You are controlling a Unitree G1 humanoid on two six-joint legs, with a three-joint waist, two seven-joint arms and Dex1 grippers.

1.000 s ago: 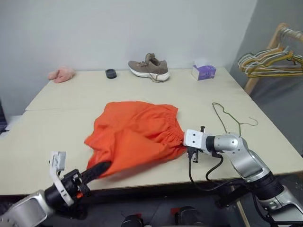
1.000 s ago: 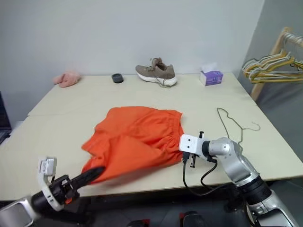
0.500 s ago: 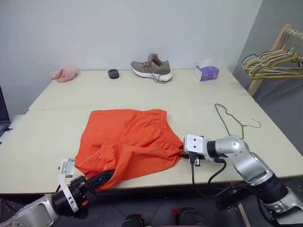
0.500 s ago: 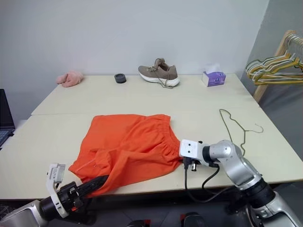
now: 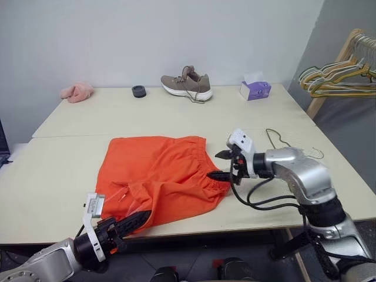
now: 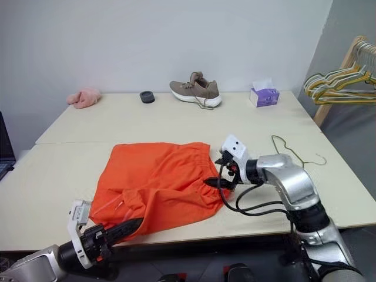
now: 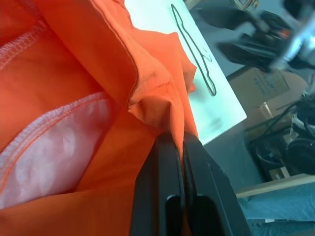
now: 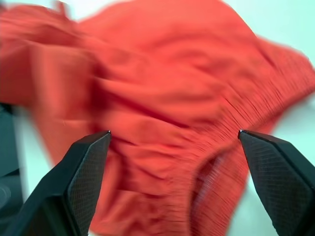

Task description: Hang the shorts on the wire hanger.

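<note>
We show the preparatory step of the task: the shorts (image 5: 158,176) lie spread on the table (image 5: 70,176), toward its near edge and about midway between its left and right edges, not yet joined to the wire hanger (image 5: 281,141). The hanger lies flat, well apart from the garment, toward the table's right edge, partly behind the right arm.

The left gripper (image 5: 134,220) sits at the near edge with its two black fingers (image 7: 170,187) pressed together on a fold at the hem of the shorts; we read this as a firm pinch. The right gripper (image 5: 224,165) hovers by the gathered waistband with its jaws spread wide and nothing between them; in its wrist view the fingertips (image 8: 91,147) flank the elastic band without touching it.

We judge that the garment is being arranged and that the next move calls for the free right arm to fetch the hanger, or to take the waistband again, so that cloth can be threaded over the wire.

The hanger's lower bar is hidden by the right arm, and its thin wire is hard to follow against the pale surface. Which leg opening the left gripper holds cannot be made out; it may be the left one.
</note>
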